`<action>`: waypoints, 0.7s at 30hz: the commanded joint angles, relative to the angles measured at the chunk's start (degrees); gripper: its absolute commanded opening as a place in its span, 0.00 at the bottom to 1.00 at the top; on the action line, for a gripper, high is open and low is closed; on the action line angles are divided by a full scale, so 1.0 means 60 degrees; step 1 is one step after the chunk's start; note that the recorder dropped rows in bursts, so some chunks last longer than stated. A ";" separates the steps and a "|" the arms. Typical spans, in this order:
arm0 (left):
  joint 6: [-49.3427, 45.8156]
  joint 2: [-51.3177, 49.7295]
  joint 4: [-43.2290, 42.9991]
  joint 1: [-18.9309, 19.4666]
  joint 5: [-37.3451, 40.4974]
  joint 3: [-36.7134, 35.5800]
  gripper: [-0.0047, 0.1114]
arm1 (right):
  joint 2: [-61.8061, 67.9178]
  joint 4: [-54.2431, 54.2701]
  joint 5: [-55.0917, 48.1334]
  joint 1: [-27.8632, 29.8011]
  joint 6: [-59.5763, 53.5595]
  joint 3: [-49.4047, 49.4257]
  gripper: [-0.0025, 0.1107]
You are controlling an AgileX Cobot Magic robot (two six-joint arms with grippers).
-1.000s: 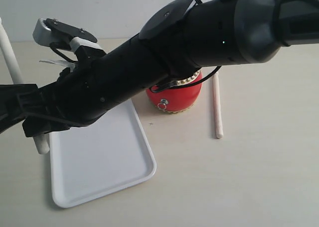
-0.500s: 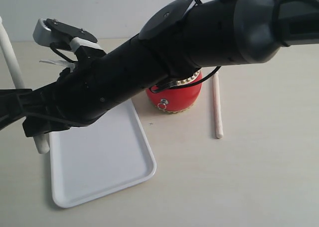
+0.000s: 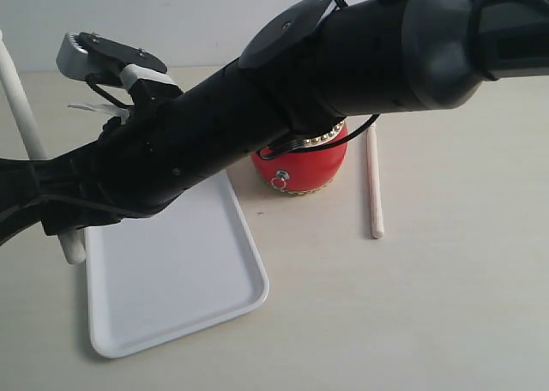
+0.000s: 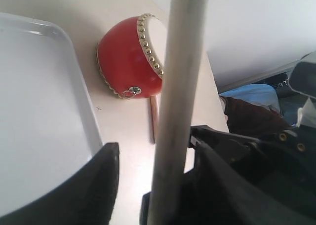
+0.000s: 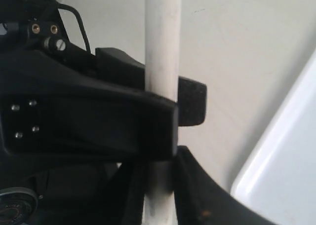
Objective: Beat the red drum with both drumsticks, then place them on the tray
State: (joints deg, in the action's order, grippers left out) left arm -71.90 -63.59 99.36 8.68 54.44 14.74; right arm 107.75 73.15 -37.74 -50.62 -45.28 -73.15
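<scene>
- Judging from how things lie, the task is not finished: the white tray (image 3: 249, 301) carries nothing, and both sticks have yet to go on it. I cannot tell whether the drum was beaten.
- The held drumstick (image 3: 21, 108) stands almost upright at the left edge of the scene, with its lower end just beside the tray's left rim.
- The right end effector (image 5: 159, 185) reaches across the middle and seems clamped on this stick.
- The left end effector (image 4: 155, 151) has its jaws around the same stick, but one finger (image 4: 101, 180) stands apart from it, so I judge it only partly closed.
- The second drumstick (image 3: 374, 194) lies flat on the counter (image 3: 446, 305), near the red drum (image 3: 309, 164) but not touching it.
- The right arm hangs over the drum and the tray's back part. The tray's front and the counter to the right are free, and the rim is low.
</scene>
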 commanded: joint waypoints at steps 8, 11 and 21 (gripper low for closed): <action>0.0028 -0.0052 0.0098 -0.0058 0.0082 -0.0007 0.45 | 0.0265 0.0017 -0.0157 -0.0145 -0.0100 0.0034 0.02; 0.0028 -0.0052 0.0098 -0.0058 0.0073 -0.0007 0.45 | 0.0265 0.0041 -0.0063 -0.0229 -0.0100 0.0034 0.02; 0.0028 -0.0052 0.0098 -0.0058 0.0191 -0.0007 0.45 | 0.0265 0.0062 0.0313 -0.0229 -0.0099 0.0034 0.02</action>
State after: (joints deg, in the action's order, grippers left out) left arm -71.90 -63.86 99.36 8.46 54.47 14.74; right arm 109.46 73.36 -36.85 -51.90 -45.28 -73.15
